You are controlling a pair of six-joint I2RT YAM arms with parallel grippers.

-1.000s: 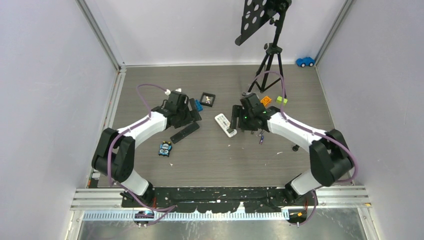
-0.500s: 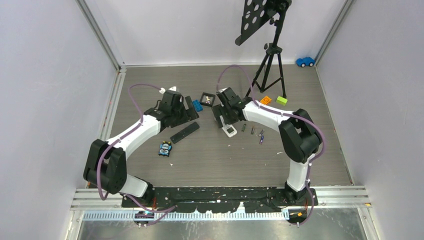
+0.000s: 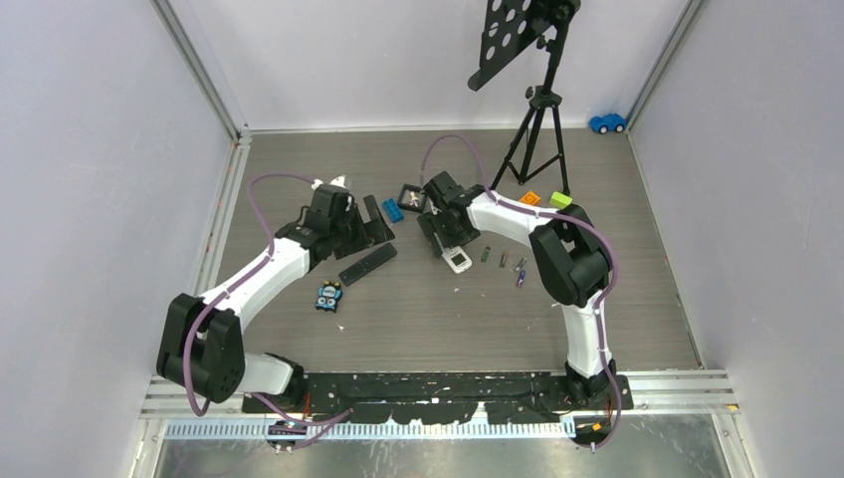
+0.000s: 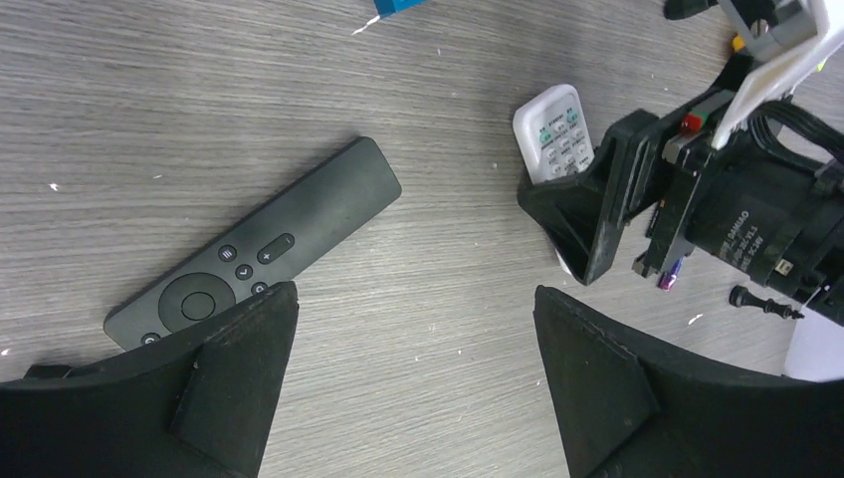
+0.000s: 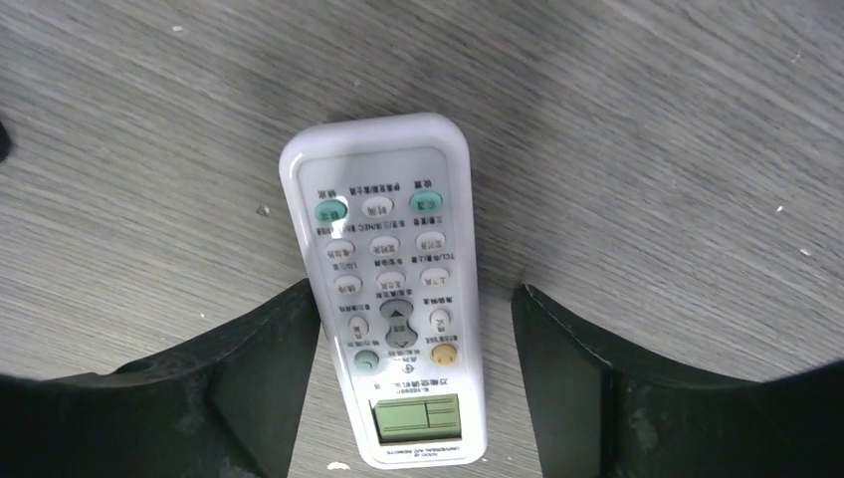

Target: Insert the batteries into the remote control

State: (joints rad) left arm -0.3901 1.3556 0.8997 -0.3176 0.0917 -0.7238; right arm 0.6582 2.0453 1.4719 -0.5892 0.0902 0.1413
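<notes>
Two claws, both mine, both spread wide. My right gripper (image 5: 410, 319) straddles the white remote (image 5: 383, 269), which lies buttons-up on the table (image 3: 428, 309) with one finger on either side. My left gripper (image 4: 413, 329) hangs over the wood just beside the black remote (image 4: 259, 249). The batteries (image 3: 503, 260) lie loose in a short row near the white remote, on my right, apart from both claws.
</notes>
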